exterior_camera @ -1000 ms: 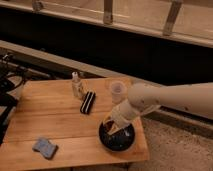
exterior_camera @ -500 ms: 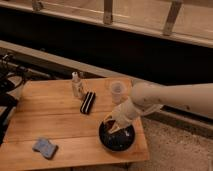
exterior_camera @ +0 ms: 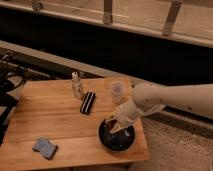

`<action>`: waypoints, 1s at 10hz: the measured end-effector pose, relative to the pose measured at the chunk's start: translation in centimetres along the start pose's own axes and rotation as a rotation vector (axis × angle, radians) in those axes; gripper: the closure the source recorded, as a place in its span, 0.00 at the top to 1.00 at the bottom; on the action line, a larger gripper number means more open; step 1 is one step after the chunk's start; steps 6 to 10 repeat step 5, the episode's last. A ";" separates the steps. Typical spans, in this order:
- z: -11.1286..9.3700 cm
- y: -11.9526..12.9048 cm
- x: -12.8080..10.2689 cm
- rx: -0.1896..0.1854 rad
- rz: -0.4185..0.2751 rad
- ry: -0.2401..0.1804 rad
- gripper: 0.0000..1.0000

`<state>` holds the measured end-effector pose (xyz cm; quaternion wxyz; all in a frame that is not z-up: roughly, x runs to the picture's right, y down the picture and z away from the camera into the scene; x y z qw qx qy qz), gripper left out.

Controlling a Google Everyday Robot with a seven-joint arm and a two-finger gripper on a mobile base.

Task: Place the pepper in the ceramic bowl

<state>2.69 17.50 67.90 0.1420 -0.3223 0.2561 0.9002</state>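
Note:
A dark ceramic bowl sits near the front right corner of the wooden table. My gripper reaches in from the right on a pale arm and hangs over the bowl, well above it. The pepper does not show as a distinct object; it may be hidden by the gripper.
A small clear bottle stands at the table's back middle, a black ribbed object lies next to it, and a clear plastic cup stands at the back right. A blue sponge lies at the front left. Dark cables sit left of the table.
The arm and gripper stay over the bowl with hardly any shift. Nothing else has moved.

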 end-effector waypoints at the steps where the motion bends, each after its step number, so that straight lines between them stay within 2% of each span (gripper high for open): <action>1: 0.0 0.1 0.1 -0.002 -0.003 -0.006 0.66; 4: 0.0 0.0 -0.1 -0.007 0.000 -0.016 0.64; 5: 0.0 0.3 0.2 -0.004 -0.002 -0.008 0.57; 10: 0.0 0.3 0.2 -0.004 -0.002 -0.008 0.57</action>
